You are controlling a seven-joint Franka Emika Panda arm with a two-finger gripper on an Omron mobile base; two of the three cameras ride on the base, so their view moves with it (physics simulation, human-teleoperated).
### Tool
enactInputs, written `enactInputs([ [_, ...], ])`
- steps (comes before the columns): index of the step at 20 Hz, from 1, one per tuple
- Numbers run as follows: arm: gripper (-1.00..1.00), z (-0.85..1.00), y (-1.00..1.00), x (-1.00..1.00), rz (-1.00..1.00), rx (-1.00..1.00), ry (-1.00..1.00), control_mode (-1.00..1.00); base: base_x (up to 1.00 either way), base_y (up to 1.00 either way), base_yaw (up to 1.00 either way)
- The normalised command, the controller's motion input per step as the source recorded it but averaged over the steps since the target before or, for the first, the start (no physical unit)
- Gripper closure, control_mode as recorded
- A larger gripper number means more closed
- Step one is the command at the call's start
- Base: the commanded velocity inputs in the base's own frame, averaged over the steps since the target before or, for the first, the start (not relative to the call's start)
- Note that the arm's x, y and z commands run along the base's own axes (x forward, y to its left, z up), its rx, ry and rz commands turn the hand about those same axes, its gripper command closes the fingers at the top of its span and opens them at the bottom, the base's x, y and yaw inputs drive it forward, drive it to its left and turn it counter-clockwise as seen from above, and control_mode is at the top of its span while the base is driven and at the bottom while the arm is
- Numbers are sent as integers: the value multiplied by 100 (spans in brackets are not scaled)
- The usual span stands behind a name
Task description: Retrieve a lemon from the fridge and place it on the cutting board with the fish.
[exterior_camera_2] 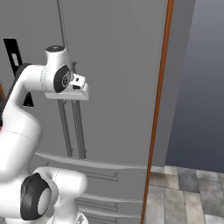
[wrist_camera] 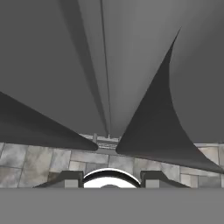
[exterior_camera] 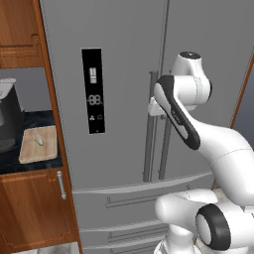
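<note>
The grey double-door fridge (exterior_camera: 124, 59) stands straight ahead with both doors shut, so the lemon is hidden. My gripper (wrist_camera: 111, 179) hangs close to the doors at the two vertical bar handles (exterior_camera: 149, 134), pointing down along them toward the floor. Its fingertips (wrist_camera: 72, 179) stand apart with nothing between them. In the right base view the white hand (exterior_camera_2: 74, 89) sits right over the tops of the handles (exterior_camera_2: 72, 127). The tan cutting board (exterior_camera: 38, 145) lies on the dark counter to the left, with the small pale fish (exterior_camera: 39, 140) on it.
A wooden cabinet side (exterior_camera: 49, 84) borders the fridge's left edge, and a wooden panel (exterior_camera_2: 159, 109) its right. A dark appliance (exterior_camera: 7, 116) stands to the left of the board. Fridge drawers (exterior_camera: 119, 208) lie below the doors. Tiled floor (exterior_camera_2: 188, 197) opens to the right.
</note>
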Motion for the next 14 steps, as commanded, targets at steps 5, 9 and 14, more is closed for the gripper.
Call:
enactInputs([
  [5, -100, 0, 0, -2, 0, 0, -5, -100, 0, 0, 0],
  [9, -100, -4, -6, 16, 0, 0, 0, -100, 0, 0, 0],
  [14, -100, 0, -4, 0, 0, 0, 0, -100, 0, 0, 0],
])
